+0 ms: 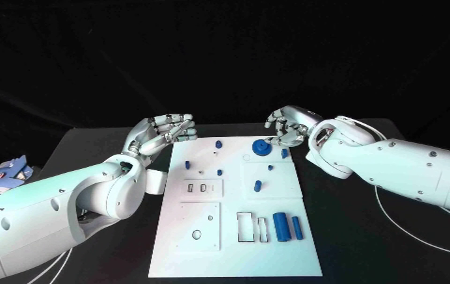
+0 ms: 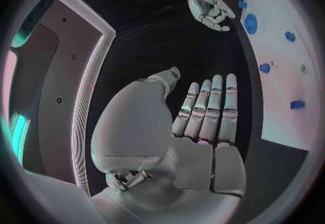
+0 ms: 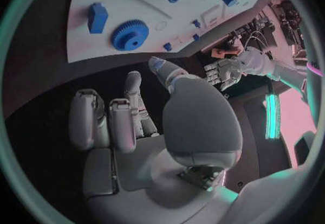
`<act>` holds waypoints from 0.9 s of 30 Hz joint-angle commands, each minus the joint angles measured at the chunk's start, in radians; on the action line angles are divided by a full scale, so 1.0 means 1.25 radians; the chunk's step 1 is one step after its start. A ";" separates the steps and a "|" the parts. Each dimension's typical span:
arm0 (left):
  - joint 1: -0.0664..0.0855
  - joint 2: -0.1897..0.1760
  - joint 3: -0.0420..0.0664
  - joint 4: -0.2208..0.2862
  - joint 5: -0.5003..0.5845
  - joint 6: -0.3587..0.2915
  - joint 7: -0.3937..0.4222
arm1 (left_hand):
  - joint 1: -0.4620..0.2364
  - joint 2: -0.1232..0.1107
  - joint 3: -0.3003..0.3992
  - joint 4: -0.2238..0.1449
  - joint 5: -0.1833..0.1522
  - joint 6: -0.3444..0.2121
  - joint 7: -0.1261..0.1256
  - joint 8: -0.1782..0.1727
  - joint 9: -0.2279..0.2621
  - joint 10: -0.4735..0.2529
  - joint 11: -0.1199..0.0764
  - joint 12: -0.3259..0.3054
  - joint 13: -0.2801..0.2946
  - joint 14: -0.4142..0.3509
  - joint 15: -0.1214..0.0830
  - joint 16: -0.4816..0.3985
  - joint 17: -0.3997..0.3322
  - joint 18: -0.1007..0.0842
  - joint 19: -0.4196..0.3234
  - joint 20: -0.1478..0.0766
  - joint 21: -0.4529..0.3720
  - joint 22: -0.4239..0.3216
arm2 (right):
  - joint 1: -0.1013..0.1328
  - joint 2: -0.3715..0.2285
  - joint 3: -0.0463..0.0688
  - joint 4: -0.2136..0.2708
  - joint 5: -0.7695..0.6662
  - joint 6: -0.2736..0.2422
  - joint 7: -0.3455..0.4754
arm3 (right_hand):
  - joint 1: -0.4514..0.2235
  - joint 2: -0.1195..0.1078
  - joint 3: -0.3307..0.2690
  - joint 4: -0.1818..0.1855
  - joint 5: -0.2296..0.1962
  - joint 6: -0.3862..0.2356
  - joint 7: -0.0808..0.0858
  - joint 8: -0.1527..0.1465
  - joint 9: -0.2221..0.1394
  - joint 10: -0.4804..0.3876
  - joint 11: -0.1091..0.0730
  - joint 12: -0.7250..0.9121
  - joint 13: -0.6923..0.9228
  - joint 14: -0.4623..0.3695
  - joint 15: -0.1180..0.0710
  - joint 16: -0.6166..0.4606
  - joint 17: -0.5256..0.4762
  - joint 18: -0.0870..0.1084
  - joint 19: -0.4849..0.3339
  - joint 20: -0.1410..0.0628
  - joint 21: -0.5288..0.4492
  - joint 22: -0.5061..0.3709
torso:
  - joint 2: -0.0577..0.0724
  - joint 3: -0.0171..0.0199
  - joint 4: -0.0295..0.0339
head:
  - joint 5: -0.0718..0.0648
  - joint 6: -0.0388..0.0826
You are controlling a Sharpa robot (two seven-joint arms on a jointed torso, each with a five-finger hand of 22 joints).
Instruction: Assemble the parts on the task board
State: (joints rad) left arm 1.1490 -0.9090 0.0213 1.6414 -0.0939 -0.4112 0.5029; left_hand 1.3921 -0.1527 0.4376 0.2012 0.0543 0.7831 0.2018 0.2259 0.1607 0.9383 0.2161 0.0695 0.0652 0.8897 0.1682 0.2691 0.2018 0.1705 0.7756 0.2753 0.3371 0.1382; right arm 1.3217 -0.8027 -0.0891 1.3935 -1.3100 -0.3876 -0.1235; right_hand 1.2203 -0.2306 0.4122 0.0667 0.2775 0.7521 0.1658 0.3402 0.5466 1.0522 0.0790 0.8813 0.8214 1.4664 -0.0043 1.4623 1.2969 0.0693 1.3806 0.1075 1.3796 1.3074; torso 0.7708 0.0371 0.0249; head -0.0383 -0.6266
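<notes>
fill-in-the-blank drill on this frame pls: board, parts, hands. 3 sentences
1. The blue toothed gear lies on the white task board nearest the robot's ____ hand.
2. The two long blue cylinders lie on the board's ____ edge side, toward the robot.
3. The left hand, fingers straight, holds ____.

Missing words: right; near; nothing

Black table (image 1: pixel 112 142), white task board (image 1: pixel 235 251) lying flat at its middle
</notes>
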 commanded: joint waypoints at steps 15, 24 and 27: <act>0.001 0.000 0.001 0.003 0.001 0.021 0.007 | -0.005 0.001 0.002 0.000 -0.001 0.000 0.057 -0.001 0.000 -0.002 0.001 -0.001 0.001 -0.003 0.003 -0.005 0.001 0.009 0.003 0.003 0.004 -0.001 | -0.020 0.035 -0.003 -0.042 0.000 0.065 -0.035 | 0.017 0.005 -0.015 0.016 -0.012 -0.033 0.007 0.005 0.006 0.042 0.008 0.125 0.115 0.051 0.014 0.029 0.060 -0.007 0.016 0.010 0.013 0.021 | 0.000 -0.0009 -0.0008 | 0.001 -0.012; 0.001 0.001 0.001 0.003 0.001 0.022 0.006 | -0.005 0.001 0.003 -0.002 -0.001 0.001 0.056 -0.001 0.000 0.000 0.000 0.000 0.001 -0.002 0.003 -0.005 0.001 0.009 0.003 0.003 0.004 -0.001 | -0.028 0.062 -0.006 -0.063 -0.006 0.065 -0.038 | 0.024 0.009 -0.018 0.019 -0.015 -0.035 0.008 0.007 0.007 0.067 0.009 0.173 0.160 0.057 0.016 0.041 0.088 -0.009 0.022 0.012 0.019 0.031 | 0.000 0.0002 -0.0010 | 0.003 -0.016; 0.001 0.001 0.001 0.003 0.001 0.021 0.006 | -0.005 0.001 0.003 -0.002 -0.001 0.001 0.056 -0.001 0.000 0.000 0.000 0.000 0.001 -0.002 0.003 -0.005 0.001 0.009 0.003 0.003 0.004 -0.001 | -0.029 0.068 -0.007 -0.068 -0.007 0.065 -0.040 | 0.026 0.010 -0.017 0.019 -0.015 -0.034 0.008 0.008 0.007 0.072 0.010 0.184 0.170 0.058 0.017 0.044 0.096 -0.010 0.024 0.012 0.021 0.034 | 0.000 -0.0001 -0.0009 | 0.003 -0.016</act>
State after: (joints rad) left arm 1.1491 -0.9093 0.0212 1.6429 -0.0938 -0.4033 0.5031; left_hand 1.3921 -0.1526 0.4376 0.2013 0.0543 0.7831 0.2018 0.2259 0.1608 0.9383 0.2160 0.0695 0.0652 0.8897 0.1682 0.2691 0.2024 0.1705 0.7757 0.2753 0.3371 0.1374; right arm 1.2865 -0.7204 -0.0973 1.3114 -1.2999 -0.3215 -0.1629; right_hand 1.2392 -0.2194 0.3919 0.0870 0.2650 0.7166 0.1763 0.3442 0.5540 1.1340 0.0923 1.1053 1.0291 1.4665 0.0109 1.5103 1.3082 0.0693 1.4020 0.1218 1.3996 1.3079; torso 0.7710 0.0365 0.0234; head -0.0348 -0.6458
